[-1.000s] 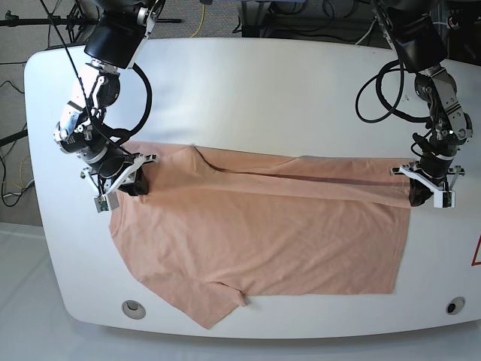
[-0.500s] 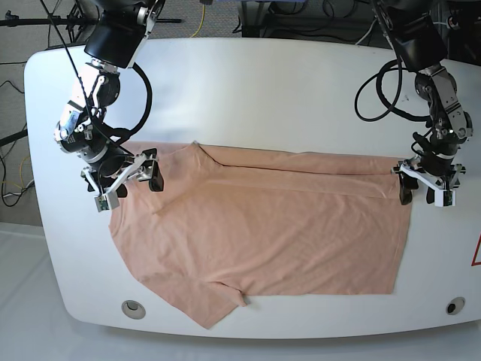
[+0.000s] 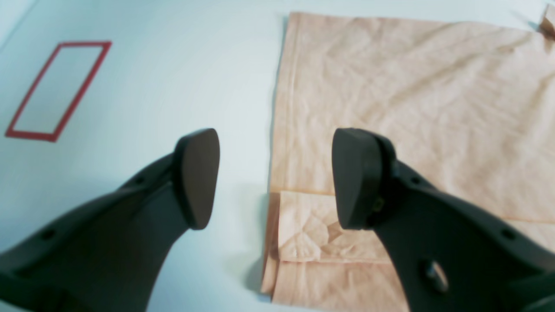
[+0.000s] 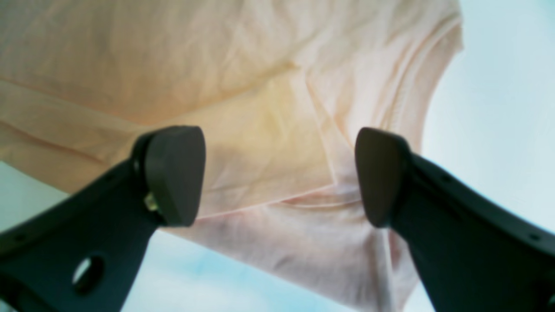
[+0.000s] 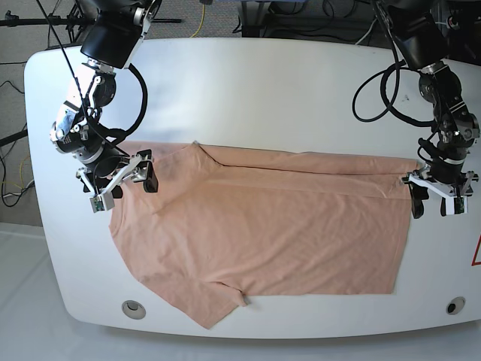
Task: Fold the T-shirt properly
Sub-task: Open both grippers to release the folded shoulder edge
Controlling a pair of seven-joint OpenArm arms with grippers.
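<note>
Both hands have let go since a second ago: back then each was clamped down on the far folded edge of the T-shirt [image 5: 263, 226], half a second ago the fingers were spreading, and now both hang released just off the cloth.

Starting at the near edge of the counter [image 5: 248, 83], I see the shirt's lower sleeve poking toward the near left corner, its tip close to the rim. The body spreads flat and slightly wrinkled across most of the counter's width. Along the far side of the shirt runs a narrow strip turned over onto the body, and it stays lying where it was set.

My left hand [image 5: 434, 204] sits at the shirt's right end, fingers spread, holding nothing. Its wrist view shows the hem corner doubled over beneath the gap between the fingers [image 3: 197, 177], not touched by them. My right hand [image 5: 124, 183] hovers at the left end by the shoulder, equally released, with the folded layer visible below it in its own wrist view.

I judge the first lengthwise fold placed. Next comes the near half, sleeve included, which needs fresh grips.
</note>
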